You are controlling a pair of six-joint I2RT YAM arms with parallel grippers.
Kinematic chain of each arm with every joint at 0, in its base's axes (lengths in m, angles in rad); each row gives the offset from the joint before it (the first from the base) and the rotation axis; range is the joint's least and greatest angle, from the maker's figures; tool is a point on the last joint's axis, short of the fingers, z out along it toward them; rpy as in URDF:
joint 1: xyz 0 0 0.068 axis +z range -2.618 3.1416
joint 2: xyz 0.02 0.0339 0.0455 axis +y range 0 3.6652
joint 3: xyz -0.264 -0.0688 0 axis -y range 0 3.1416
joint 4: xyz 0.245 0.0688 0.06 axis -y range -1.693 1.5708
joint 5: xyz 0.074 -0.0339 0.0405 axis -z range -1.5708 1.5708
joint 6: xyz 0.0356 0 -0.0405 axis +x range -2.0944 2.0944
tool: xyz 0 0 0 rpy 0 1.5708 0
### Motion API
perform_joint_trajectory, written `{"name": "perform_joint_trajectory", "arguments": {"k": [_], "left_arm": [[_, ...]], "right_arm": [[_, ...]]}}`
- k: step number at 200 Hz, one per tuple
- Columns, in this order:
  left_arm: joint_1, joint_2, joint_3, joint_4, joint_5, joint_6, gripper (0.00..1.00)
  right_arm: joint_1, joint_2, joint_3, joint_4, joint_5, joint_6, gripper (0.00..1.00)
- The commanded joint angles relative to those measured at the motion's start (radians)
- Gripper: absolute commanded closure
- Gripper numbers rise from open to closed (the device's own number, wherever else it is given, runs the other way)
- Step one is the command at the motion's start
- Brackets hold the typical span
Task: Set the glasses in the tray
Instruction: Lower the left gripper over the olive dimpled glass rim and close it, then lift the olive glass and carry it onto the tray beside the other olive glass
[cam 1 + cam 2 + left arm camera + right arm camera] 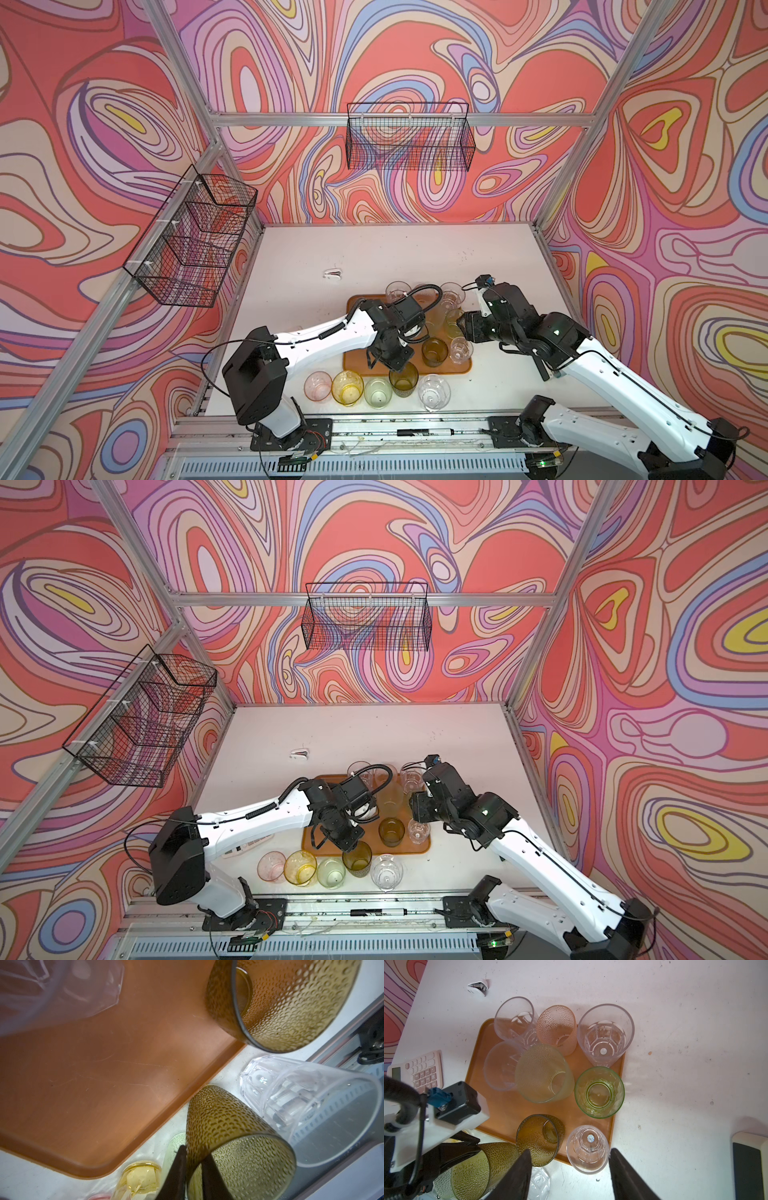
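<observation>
Heads up: your left gripper [194, 1155] has its jaws closing on the wall of the olive glass [228, 1122], one finger inside the rim and one outside. That glass stands on the table [291, 266] just off the tray's [104, 1064] near edge, between the pale green glass [377, 392] and a clear glass [434, 392].

I'd guess it's light and stiff, and the dimples should help against slipping. A rim pinch will probably let it swing though, so lift straight and slow. It might chip if it knocks its neighbours.

Your right gripper [570, 1152] hangs over the tray's right side, jaws wide apart, holding nothing.
</observation>
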Motion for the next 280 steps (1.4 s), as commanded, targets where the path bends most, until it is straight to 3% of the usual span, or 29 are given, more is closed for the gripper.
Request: {"name": "perform_joint_trajectory", "arguments": {"k": [1,146,186,280], "left_arm": [[-0.006,0.005,0.020,-0.027,-0.022,0.003,0.83],[-0.009,-0.009,0.061,-0.060,-0.037,0.000,0.93],[-0.009,-0.014,0.077,-0.075,-0.037,-0.001,1.00],[-0.007,-0.043,0.134,-0.143,-0.086,-0.020,1.00]], "right_arm": [[-0.004,-0.011,-0.011,-0.004,0.018,0.003,0.38],[-0.004,-0.010,-0.015,0.001,0.018,0.001,0.38],[-0.005,-0.007,-0.015,0.004,0.018,0.001,0.38],[-0.005,-0.007,-0.010,0.005,0.018,-0.001,0.38]]}}
